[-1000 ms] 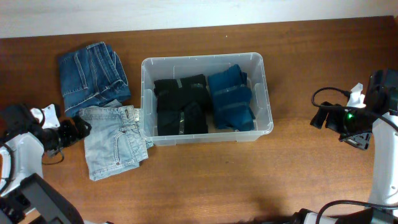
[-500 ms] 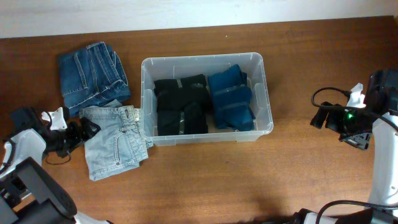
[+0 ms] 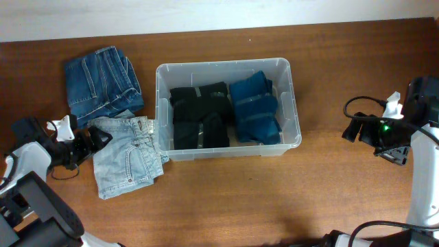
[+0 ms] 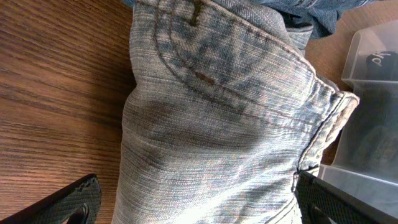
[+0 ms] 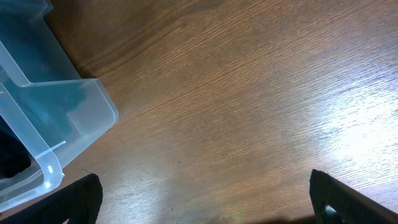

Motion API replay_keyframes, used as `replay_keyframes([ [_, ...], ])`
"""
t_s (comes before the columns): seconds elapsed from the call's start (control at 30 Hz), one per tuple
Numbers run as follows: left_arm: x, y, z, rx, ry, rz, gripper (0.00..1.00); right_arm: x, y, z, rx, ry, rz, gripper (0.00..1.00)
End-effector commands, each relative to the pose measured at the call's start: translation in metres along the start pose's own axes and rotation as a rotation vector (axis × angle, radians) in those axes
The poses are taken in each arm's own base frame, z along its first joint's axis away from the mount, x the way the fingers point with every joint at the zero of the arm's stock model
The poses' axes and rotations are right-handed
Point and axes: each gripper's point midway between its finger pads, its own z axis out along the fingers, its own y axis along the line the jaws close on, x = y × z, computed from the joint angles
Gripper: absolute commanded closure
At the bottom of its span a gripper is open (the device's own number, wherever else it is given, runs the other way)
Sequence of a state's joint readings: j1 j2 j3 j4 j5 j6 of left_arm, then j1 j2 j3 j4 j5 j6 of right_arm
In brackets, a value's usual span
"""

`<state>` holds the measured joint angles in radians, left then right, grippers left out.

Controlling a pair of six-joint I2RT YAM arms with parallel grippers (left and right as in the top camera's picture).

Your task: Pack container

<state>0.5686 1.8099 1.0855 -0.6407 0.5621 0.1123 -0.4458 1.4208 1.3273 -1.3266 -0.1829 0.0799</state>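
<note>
The container (image 3: 293, 103), a clear plastic tub, stands mid-table and holds folded black garments (image 3: 199, 116) and folded teal-blue ones (image 3: 256, 110). Light blue folded jeans (image 3: 128, 156) lie on the table just left of it. In the left wrist view they (image 4: 217, 118) fill the space between the fingers, with the tub's corner (image 4: 367, 68) at the right. My left gripper (image 3: 95, 140) is open, its fingers (image 4: 199, 202) straddling the jeans' left edge. My right gripper (image 3: 351, 130) is open and empty over bare wood right of the tub (image 5: 37, 124).
Darker blue folded jeans (image 3: 103, 82) lie at the back left, touching the light pair. The white wall edge runs along the table's far side. Bare wood (image 3: 274, 199) stretches in front of the tub and around the right arm.
My left gripper has moved right, from beside the light jeans to over their left edge. The right arm has not moved.
</note>
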Motion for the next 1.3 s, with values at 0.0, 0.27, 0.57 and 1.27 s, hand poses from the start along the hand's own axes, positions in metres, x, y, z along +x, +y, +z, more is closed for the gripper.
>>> replay_keyframes([
  [0.0, 0.007, -0.001, 0.006, 0.021, 0.017, 0.008, 0.01, 0.0, -0.002, 0.0, 0.004, -0.001, 0.012, 0.02],
  [0.27, 0.022, 0.005, 0.019, 0.023, 0.024, 0.003, 0.01, -0.001, -0.002, 0.0, 0.004, -0.001, 0.012, 0.01],
  [0.57, 0.028, -0.009, 0.022, 0.118, 0.021, -0.004, 0.01, 0.0, -0.002, 0.0, 0.004, -0.001, 0.012, 0.02],
  [1.27, 0.061, -0.004, 0.041, 0.137, 0.037, -0.02, 0.01, -0.001, -0.002, 0.0, 0.004, -0.001, 0.012, 0.02],
])
